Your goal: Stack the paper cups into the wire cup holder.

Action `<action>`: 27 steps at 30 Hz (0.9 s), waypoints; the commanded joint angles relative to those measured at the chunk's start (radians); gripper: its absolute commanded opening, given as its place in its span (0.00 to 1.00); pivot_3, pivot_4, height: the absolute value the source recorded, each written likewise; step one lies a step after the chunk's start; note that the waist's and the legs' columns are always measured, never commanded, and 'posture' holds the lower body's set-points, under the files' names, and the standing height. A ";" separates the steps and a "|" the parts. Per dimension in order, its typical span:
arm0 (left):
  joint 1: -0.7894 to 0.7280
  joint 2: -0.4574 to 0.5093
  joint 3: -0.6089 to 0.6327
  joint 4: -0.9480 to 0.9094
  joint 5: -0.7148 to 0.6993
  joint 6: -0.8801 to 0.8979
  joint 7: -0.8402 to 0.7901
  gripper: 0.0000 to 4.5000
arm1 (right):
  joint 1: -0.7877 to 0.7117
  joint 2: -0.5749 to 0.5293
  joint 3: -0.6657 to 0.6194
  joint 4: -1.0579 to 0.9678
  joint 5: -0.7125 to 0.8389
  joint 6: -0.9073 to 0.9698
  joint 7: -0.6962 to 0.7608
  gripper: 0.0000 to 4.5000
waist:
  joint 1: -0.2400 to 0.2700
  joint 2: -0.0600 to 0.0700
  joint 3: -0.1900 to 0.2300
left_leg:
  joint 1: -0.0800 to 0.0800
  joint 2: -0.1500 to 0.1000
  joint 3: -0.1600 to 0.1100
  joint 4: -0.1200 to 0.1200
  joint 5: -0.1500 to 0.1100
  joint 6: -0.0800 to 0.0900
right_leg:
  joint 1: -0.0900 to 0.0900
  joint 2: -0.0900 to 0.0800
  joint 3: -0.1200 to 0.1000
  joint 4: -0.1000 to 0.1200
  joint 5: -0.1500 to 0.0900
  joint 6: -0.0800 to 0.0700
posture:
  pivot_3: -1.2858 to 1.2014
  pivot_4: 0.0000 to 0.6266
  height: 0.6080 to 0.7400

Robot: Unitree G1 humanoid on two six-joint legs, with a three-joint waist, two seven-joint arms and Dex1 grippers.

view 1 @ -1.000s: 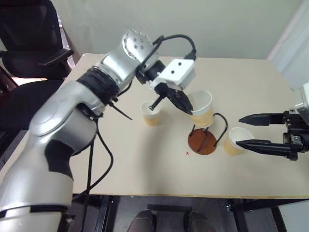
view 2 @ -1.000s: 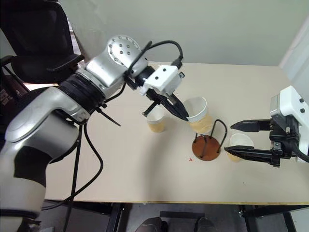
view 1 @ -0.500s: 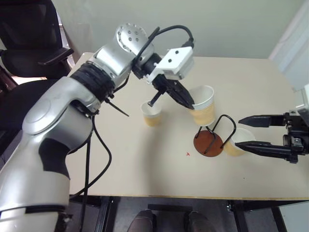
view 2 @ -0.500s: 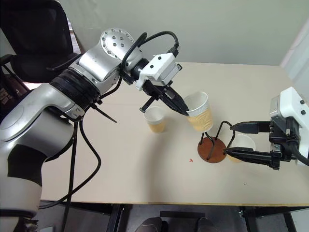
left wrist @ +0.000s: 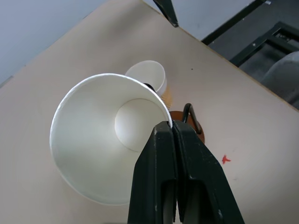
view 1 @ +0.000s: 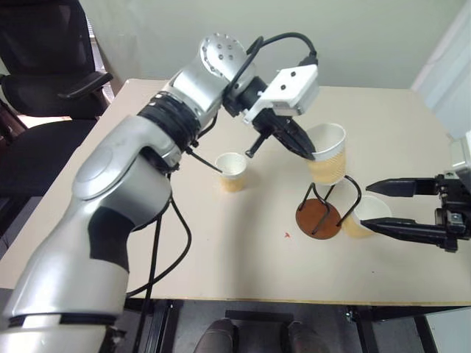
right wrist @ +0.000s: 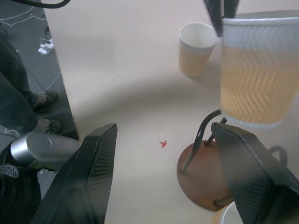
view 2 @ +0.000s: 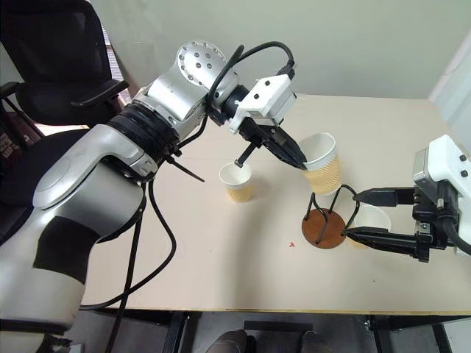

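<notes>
My left gripper (view 1: 307,152) is shut on the rim of a tan paper cup (view 1: 328,156), holding it tilted just above the wire cup holder (view 1: 318,218). In the left wrist view the black fingers (left wrist: 174,177) pinch the rim of that cup (left wrist: 103,140). A second cup (view 1: 232,171) stands upright on the table to the left. At the holder's right side, a third cup (view 1: 363,215) stands below one finger of my open right gripper (view 1: 367,205). The right wrist view has the held cup (right wrist: 254,79) over the brown disc base (right wrist: 205,175).
The beige table (view 1: 184,250) has a small red mark (view 1: 286,234) in front of the holder. A black office chair (view 1: 44,66) stands off the far left corner. The table's front edge runs close below the holder and my right gripper.
My left gripper has lifted the cup and carried it to the right, over the holder. The holder's base slid slightly toward the right cup. My right gripper stayed put.
</notes>
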 commanded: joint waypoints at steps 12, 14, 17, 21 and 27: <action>0.057 -0.064 -0.071 -0.030 0.078 -0.083 -0.031 0.01 | 0.035 -0.001 -0.103 -0.045 0.094 0.032 -0.084 0.74 | 0.003 0.000 0.000 | 0.001 0.000 0.001 0.001 0.000 0.000 | 0.001 0.000 0.000 0.001 0.000 0.002 | 0.52 0.24 1.00; 0.064 -0.074 -0.076 -0.010 0.111 -0.110 -0.031 0.01 | 0.042 0.000 -0.109 -0.049 0.099 0.035 -0.090 0.74 | 0.004 0.000 0.000 | 0.001 0.000 0.001 0.001 0.000 0.000 | 0.001 0.000 0.000 0.001 0.000 0.002 | 0.52 0.24 1.00; 0.067 -0.099 -0.053 0.022 0.145 -0.123 -0.031 0.01 | 0.057 -0.002 -0.118 -0.055 0.095 0.035 -0.095 0.74 | 0.004 0.000 0.000 | 0.001 0.000 0.001 0.002 0.000 0.000 | 0.001 0.000 0.000 0.002 0.000 0.002 | 0.52 0.24 1.00; 0.063 -0.119 -0.014 0.054 0.164 -0.129 -0.031 0.22 | 0.078 -0.004 -0.123 -0.062 0.072 0.029 -0.090 0.74 | 0.004 0.000 0.000 | 0.001 0.000 0.001 0.002 0.000 0.000 | 0.001 0.000 0.000 0.002 0.000 0.002 | 0.52 0.24 1.00; 0.052 -0.144 0.064 0.099 0.195 -0.120 -0.031 0.67 | 0.102 -0.004 -0.105 -0.067 0.005 0.001 -0.083 0.74 | 0.004 0.000 0.000 | 0.001 0.000 0.001 0.002 0.000 0.000 | 0.001 0.000 0.000 0.003 0.000 0.003 | 0.52 0.24 1.00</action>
